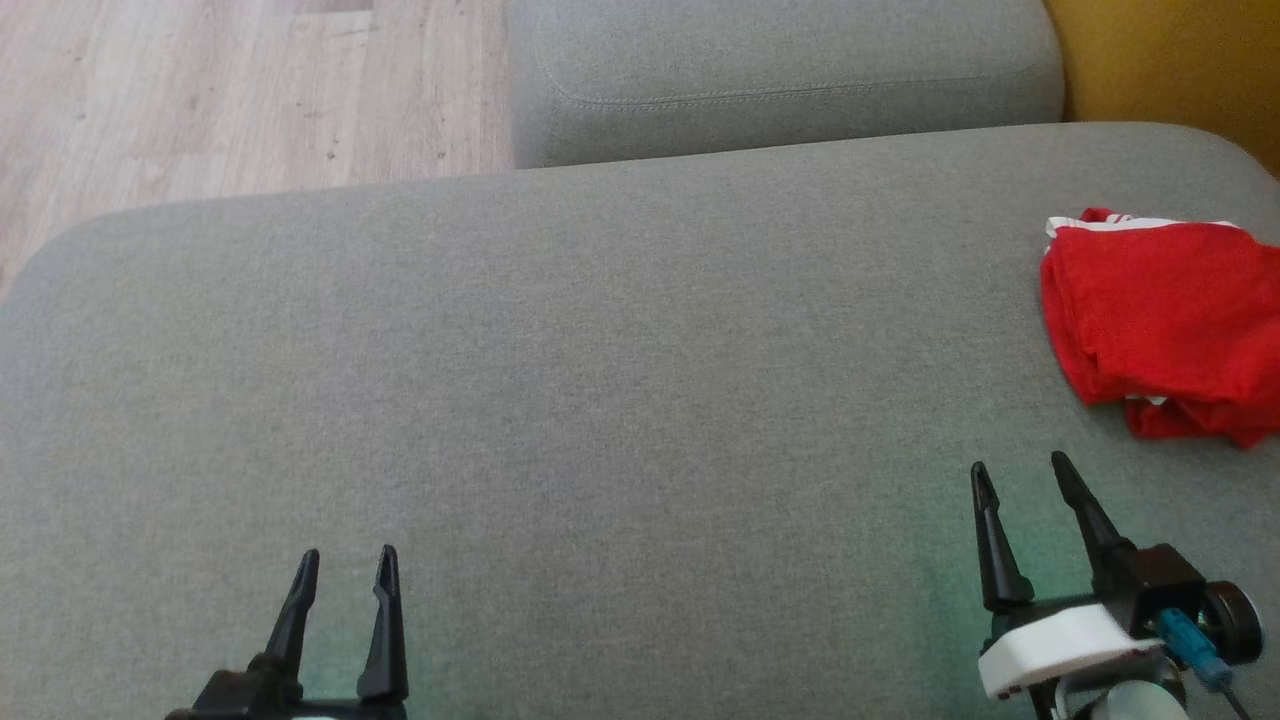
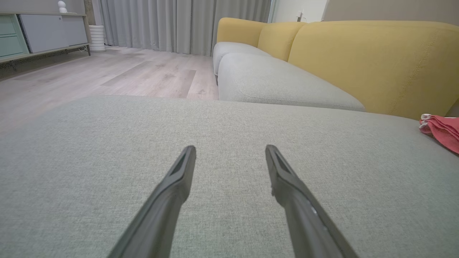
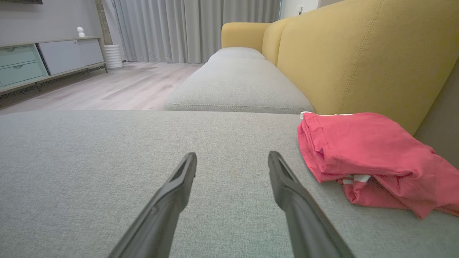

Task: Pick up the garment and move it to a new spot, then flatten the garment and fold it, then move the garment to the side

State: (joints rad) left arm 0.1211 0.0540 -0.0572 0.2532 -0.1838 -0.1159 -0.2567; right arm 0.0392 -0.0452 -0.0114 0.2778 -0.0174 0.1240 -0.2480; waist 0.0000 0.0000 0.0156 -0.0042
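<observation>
left gripper (image 1: 350, 552): fingers spread wide, empty, at 7 o'clock of the grey cushion (image 1: 600, 400) | right gripper (image 1: 1020, 460): fingers spread wide, empty, at 5 o'clock | garment (image 1: 1160, 310): red, white trim, folded, on the cushion at 3 o'clock, near the right gripper at its 1 o'clock, not touching | second cushion (image 1: 780, 80): 12 o'clock | wood floor (image 1: 200, 90): 11 o'clock
</observation>
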